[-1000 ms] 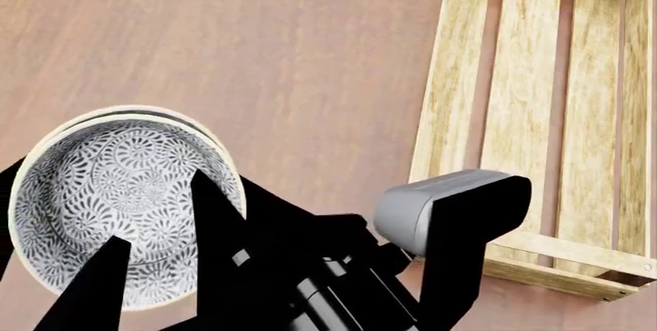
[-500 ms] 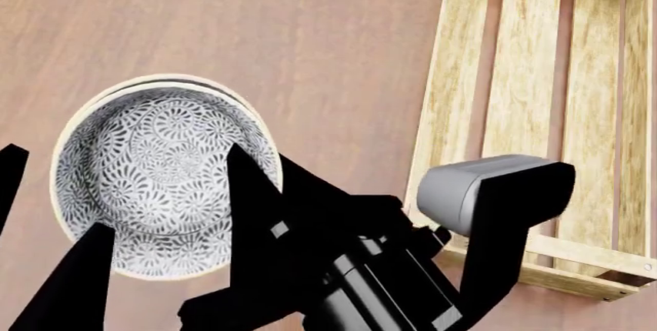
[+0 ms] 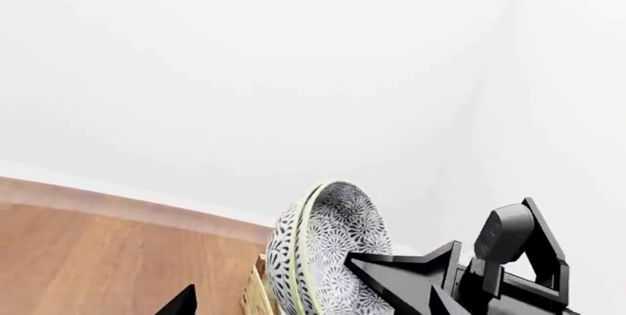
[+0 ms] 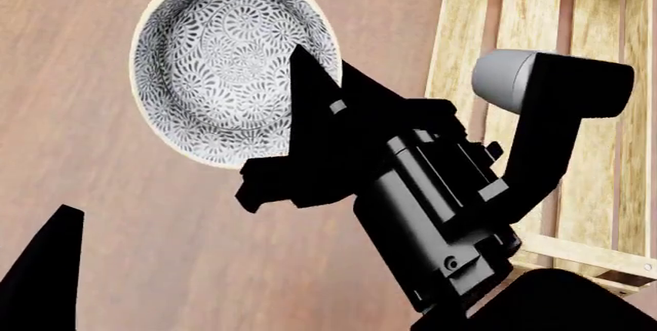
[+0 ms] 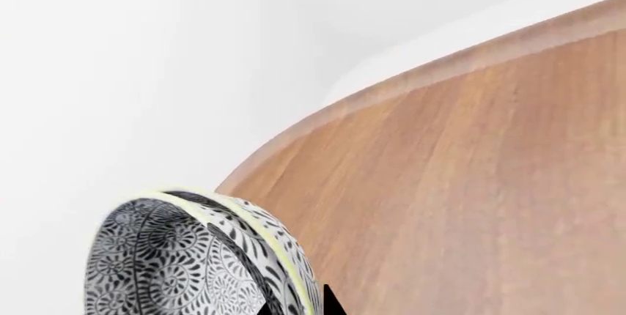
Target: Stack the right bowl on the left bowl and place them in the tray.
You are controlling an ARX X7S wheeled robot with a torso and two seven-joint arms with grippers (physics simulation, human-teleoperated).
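- Head view: the stacked bowls [image 4: 231, 61] are up over the bench [image 4: 123, 215], just left of the tray [image 4: 534, 85], not in it.
- One black finger [image 4: 308, 100] of the right end effector [image 4: 292, 127] lies across the bowls' right rim and inside; it is closed on the bowls.
- Left end effector: only one dark finger [image 4: 41, 277] shows at the lower left, apart from the bowls; I cannot tell its state.
- Right wrist view: two nested rims [image 5: 245, 234] show.
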